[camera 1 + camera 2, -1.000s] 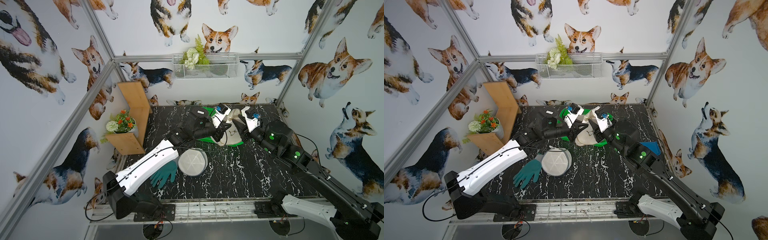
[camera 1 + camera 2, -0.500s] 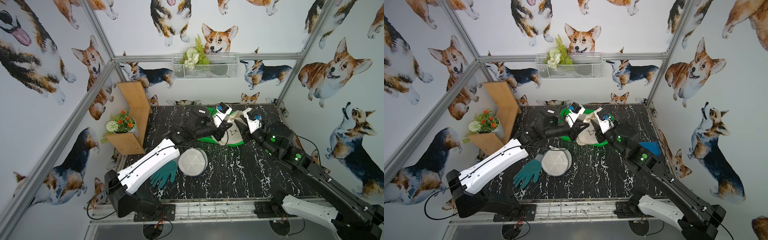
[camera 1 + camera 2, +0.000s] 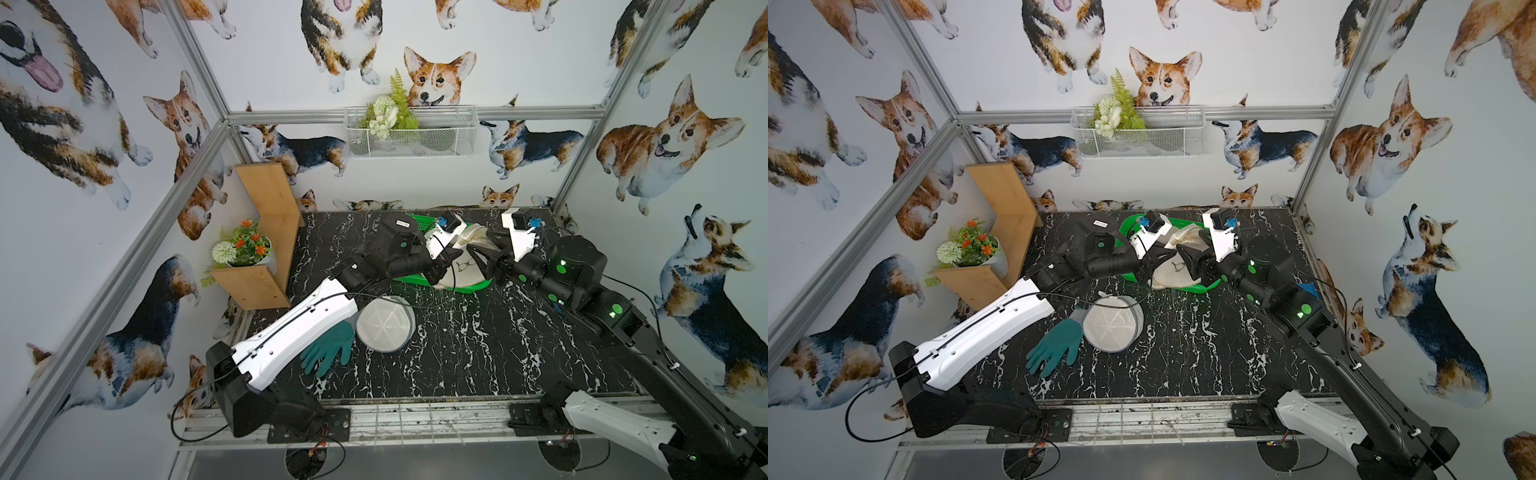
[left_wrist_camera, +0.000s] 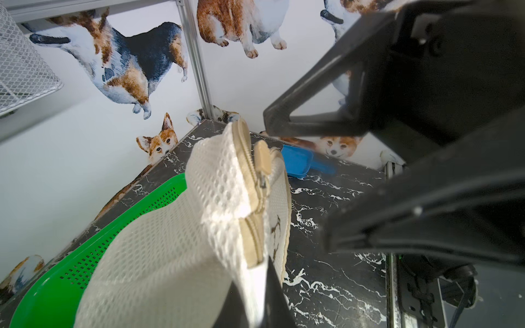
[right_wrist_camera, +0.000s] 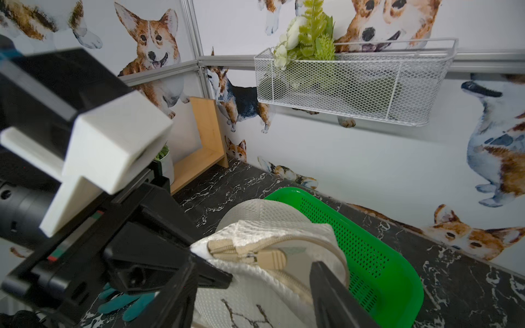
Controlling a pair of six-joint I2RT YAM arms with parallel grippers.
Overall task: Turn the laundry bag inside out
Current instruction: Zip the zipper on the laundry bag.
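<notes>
Biggest thing first: toward the back of the black marble table [image 3: 478, 353] sits a green perforated basket [image 5: 377, 244], and the white mesh laundry bag [image 4: 159, 255] is slumped in it, its lower part lapping over the near rim. The left gripper [image 5: 221, 277] is clamped together on the bag's edge right by the zipper, holding that corner up off the basket. The right gripper [image 5: 252, 295] has its jaws apart and empty, just beside the lifted corner and facing the left one. I'd call this the setup for the reach-in, with nothing flipped yet. To do it well, imo: hold the left pinch firm and high so the mouth hangs open, then send the right gripper through the gap in the beige zipper [image 4: 250, 181], not at the outer mesh. Go deep, grab only the far inner layer, and drag it back out through the mouth. Watch the little zipper pull [image 5: 272, 259]: it's right in the path, and open mesh snags fingertips easily.
</notes>
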